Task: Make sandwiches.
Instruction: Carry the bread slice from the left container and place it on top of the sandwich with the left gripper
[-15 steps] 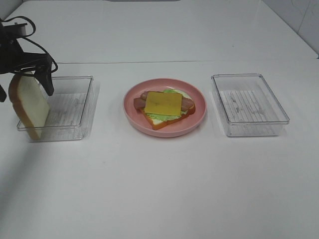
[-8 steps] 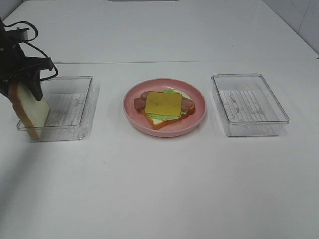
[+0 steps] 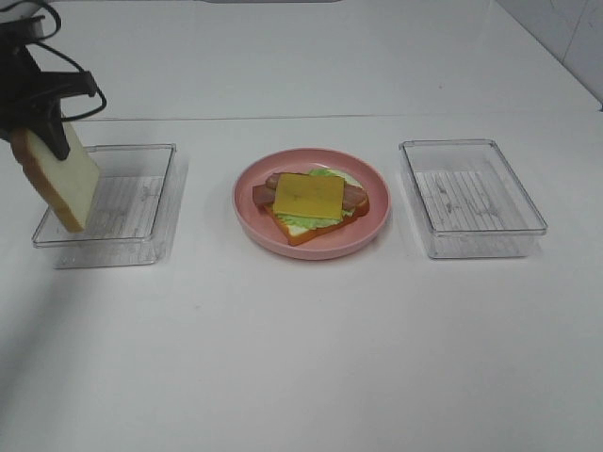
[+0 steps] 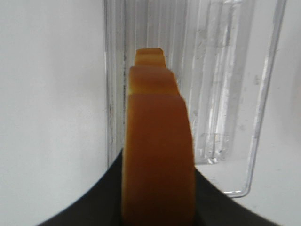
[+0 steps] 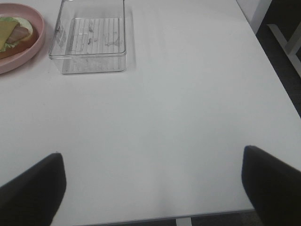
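The sandwich [image 3: 309, 201] lies open on a pink plate [image 3: 372, 226] at the table's middle: a toast slice with lettuce, sausage pieces and a yellow cheese square on top. My left gripper [image 3: 42, 139] is shut on a second toast slice [image 3: 61, 179], white with brown crust, and holds it tilted above the left end of the left clear tray [image 3: 122, 202]. The left wrist view shows the slice's crust edge [image 4: 157, 155] between the jaws, over the tray [image 4: 225, 94]. My right gripper [image 5: 150, 188] is open and empty over bare table, away from the plate [image 5: 19, 59].
A second clear tray [image 3: 471, 198] stands empty right of the plate; it also shows in the right wrist view [image 5: 91, 40]. The table's right edge [image 5: 277, 80] and near edge show in the right wrist view, with dark floor beyond.
My left gripper has risen with the toast slice, lifting its lower end up from the left tray. Plate, sandwich and right tray have not moved.
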`<action>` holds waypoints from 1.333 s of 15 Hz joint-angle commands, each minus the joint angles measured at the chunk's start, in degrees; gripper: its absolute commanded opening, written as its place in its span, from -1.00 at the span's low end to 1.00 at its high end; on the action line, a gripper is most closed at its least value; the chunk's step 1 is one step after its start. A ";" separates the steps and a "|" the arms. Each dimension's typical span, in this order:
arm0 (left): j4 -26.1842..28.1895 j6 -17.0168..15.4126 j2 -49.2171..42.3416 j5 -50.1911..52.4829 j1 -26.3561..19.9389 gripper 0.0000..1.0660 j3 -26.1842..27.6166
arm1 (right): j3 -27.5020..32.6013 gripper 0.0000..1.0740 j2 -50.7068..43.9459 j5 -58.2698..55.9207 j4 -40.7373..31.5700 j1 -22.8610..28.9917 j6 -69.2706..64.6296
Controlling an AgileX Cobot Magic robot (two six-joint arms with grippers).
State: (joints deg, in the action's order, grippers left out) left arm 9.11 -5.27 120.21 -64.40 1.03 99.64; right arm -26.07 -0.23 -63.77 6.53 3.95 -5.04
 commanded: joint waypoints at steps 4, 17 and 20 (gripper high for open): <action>13.64 -0.40 -1.15 -5.10 0.40 -1.00 13.24 | 0.11 0.82 -1.72 0.63 0.23 -0.29 0.74; 29.39 3.84 8.25 16.44 22.63 -1.00 14.67 | 0.11 0.82 -1.72 0.63 0.23 -0.29 0.74; 30.83 3.67 11.86 18.05 23.78 -1.00 14.67 | 0.11 0.82 -1.72 0.63 0.23 -0.29 0.74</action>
State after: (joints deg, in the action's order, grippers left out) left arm 38.27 -1.72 131.26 -47.56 24.58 113.96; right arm -26.07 -0.23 -63.71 6.53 3.95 -5.04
